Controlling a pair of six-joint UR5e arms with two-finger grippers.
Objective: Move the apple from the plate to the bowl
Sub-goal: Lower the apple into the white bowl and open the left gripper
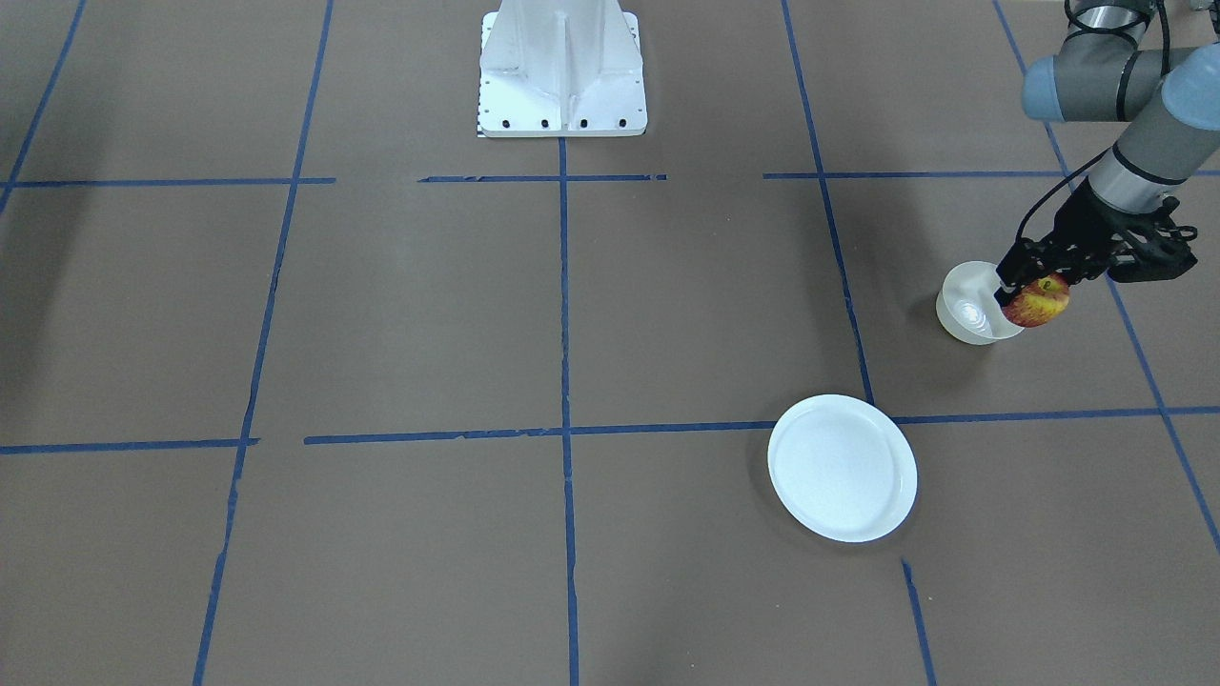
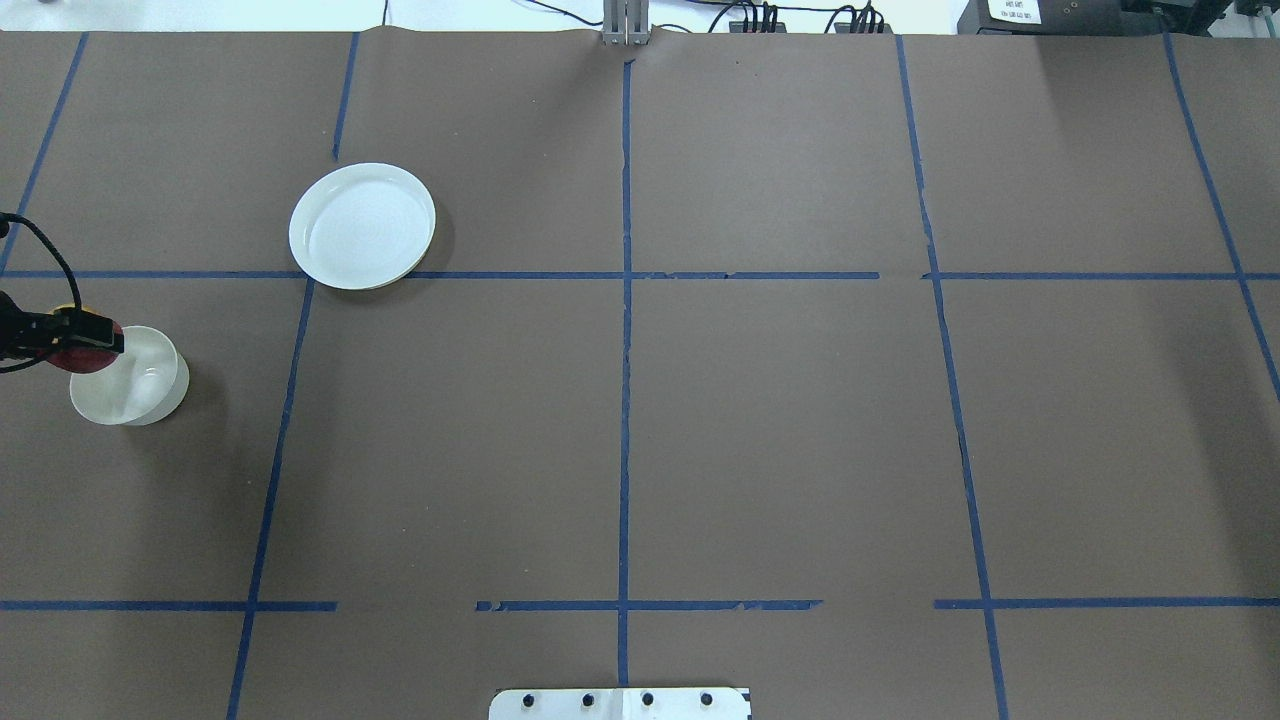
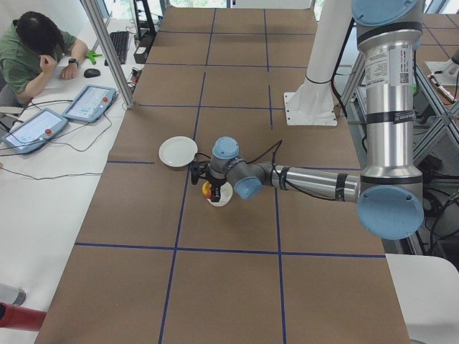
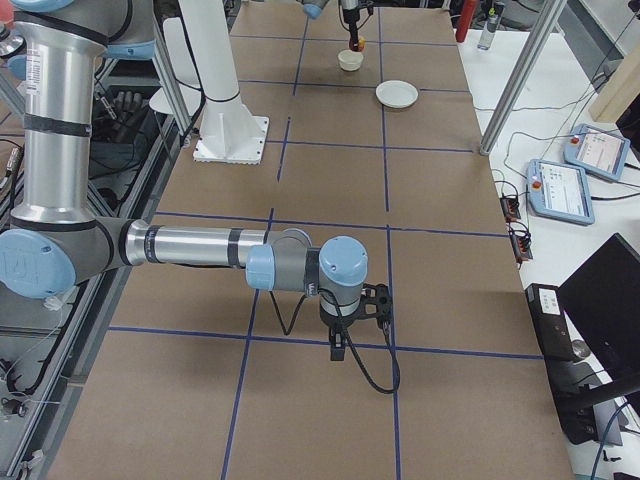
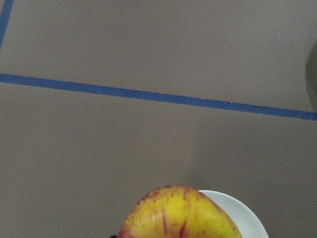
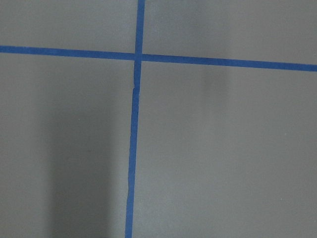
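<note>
While the left arm's fingers clench the apple above the rim of the bowl, well in from the edge of the tabletop, letting go off-centre could bounce it out and tip the bowl.

A brown paper-covered surface fills the middle of the room, marked into big squares by blue tape lines. Along one long side runs a white bench with control pendants, a keyboard and trailing cables. A man in a green shirt sits there, head on hand. A slanted aluminium post rises at the edge. The light is even.
</note>
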